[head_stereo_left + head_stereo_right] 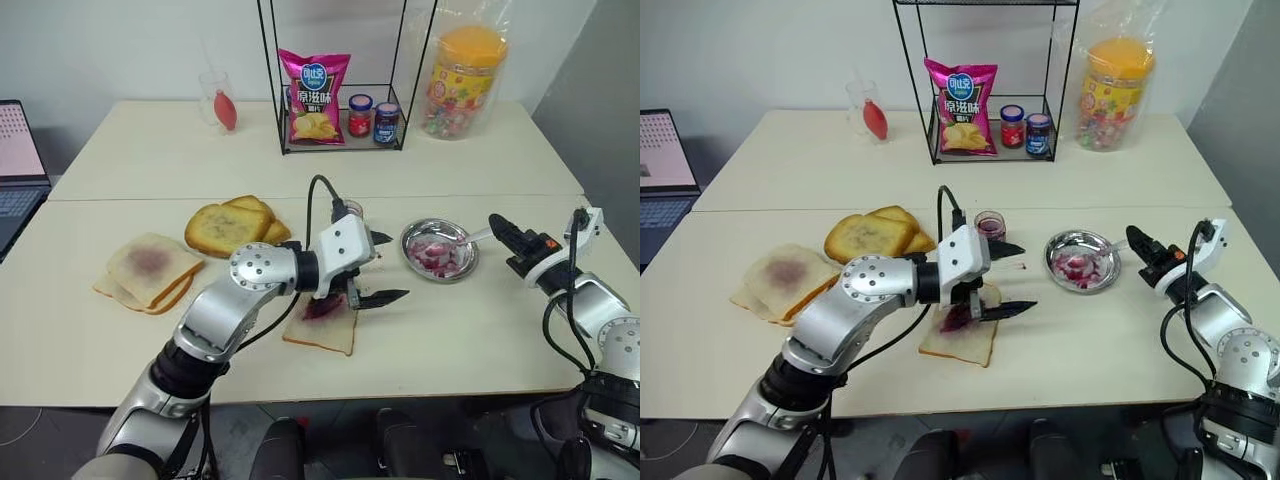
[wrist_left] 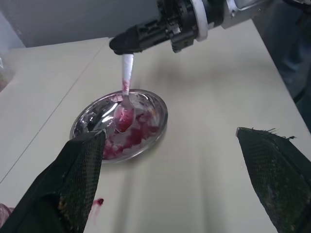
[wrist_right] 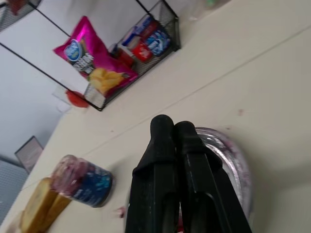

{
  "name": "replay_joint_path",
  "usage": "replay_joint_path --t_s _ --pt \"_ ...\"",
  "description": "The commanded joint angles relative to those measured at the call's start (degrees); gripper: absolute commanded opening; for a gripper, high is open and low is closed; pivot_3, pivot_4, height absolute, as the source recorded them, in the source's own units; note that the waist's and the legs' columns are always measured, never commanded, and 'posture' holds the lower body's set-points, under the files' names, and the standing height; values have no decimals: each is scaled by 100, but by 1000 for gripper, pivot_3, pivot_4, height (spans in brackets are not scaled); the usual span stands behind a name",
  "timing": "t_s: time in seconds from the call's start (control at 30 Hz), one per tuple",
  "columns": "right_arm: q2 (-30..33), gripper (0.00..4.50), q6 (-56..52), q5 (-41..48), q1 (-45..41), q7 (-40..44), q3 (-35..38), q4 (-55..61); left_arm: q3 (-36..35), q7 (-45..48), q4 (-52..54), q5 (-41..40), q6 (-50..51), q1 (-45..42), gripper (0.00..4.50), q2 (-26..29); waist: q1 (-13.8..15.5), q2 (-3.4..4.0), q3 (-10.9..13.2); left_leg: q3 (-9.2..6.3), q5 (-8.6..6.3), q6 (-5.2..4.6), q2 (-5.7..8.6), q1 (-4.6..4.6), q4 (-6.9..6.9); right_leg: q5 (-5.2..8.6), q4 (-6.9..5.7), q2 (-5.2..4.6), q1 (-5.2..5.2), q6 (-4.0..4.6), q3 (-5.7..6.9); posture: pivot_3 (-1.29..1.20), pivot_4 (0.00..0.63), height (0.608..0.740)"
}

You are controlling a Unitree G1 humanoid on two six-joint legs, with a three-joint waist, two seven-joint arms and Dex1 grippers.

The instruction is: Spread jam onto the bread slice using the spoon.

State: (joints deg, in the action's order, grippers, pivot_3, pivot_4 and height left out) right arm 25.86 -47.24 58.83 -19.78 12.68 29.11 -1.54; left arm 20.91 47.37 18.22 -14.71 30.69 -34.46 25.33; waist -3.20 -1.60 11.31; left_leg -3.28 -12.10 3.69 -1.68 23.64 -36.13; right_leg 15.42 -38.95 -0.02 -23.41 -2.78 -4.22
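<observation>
Spoon (image 2: pixel 125 104) in dish (image 2: pixel 158 124), R pincer (image 2: pixel 121 44) clamped

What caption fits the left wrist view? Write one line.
Right tool shut on the spoon, its bowl resting in the jam-smeared metal dish.

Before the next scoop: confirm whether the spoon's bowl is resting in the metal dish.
Yes: the right claw holds the spoon by its handle, with its bowl down inside the dish.

Left claw (image 1: pixel 378 268) spread wide; right claw (image 1: pixel 497 225) pinched closed
</observation>
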Motion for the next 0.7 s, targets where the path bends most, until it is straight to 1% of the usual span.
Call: replay_joint_path --t_s 0.03,0.17,0.23,0.27,0.33,0.47,0.5,0.53,0.57,0.63,0.7 --pt "61 56 436 -399 -309 301 -54 -506 105 -104 22 174 -98 -115 4500 -171 -6 0 0 1 0 0 0 0 0 0 0 0 0 0 -1 0 150 740" --pt "146 56 655 -817 -400 450 -145 -881 66 -98 54 220 -77 -74 4500 -190 -4 3 0 -1 0 0 -1 -3 2 0 -3 1 0 0 1 0 150 740" --pt "172 366 759 -936 -433 489 -111 -994 56 -96 54 243 -88 -71 4500 -190 2 4 0 -1 0 0 0 -3 1 0 -3 1 0 0 0 0 150 740" --pt "194 795 820 -1027 -454 478 -84 -1069 48 -104 44 259 -104 -74 4500 -197 7 3 0 -1 0 0 1 -2 0 0 -3 -1 1 0 0 0 150 740" --pt "260 1058 986 -1223 -486 452 -40 -1189 35 -118 25 268 -112 -91 4500 -226 9 4 0 -1 0 0 1 -2 0 0 -2 -1 1 0 0 0 150 740" --pt "328 1969 1144 -1395 -518 469 36 -1243 38 -113 13 283 -144 -84 4500 -255 8 4 0 0 0 0 1 -2 0 0 -2 -1 1 0 0 0 150 740" --pt "323 2299 1150 -1397 -524 480 52 -1236 38 -112 8 287 -147 -88 4500 -262 5 4 0 0 0 1 1 -2 0 0 -2 -1 1 0 0 0 150 740" --pt "319 2424 1154 -1409 -524 488 58 -1225 35 -117 0 291 -153 -95 4500 -272 1 4 0 0 0 0 1 -3 0 0 -3 -1 1 0 0 0 150 740" --pt "320 2781 1154 -1421 -516 507 49 -1203 30 -120 -8 292 -149 -104 4500 -282 1 4 0 0 0 0 1 -4 0 0 -3 -1 1 0 0 0 150 740" --pt "317 3143 1155 -1461 -482 566 -5 -1105 22 -113 -34 306 -166 -121 4500 -293 1 4 0 0 0 1 1 -4 0 0 -4 -1 1 0 0 0 150 740" --pt "312 3613 1242 -1560 -457 653 -85 -1018 16 -108 -62 323 -198 -124 4500 -304 0 4 -1 0 0 1 1 -4 0 0 -4 -1 2 0 -1 0 150 740"
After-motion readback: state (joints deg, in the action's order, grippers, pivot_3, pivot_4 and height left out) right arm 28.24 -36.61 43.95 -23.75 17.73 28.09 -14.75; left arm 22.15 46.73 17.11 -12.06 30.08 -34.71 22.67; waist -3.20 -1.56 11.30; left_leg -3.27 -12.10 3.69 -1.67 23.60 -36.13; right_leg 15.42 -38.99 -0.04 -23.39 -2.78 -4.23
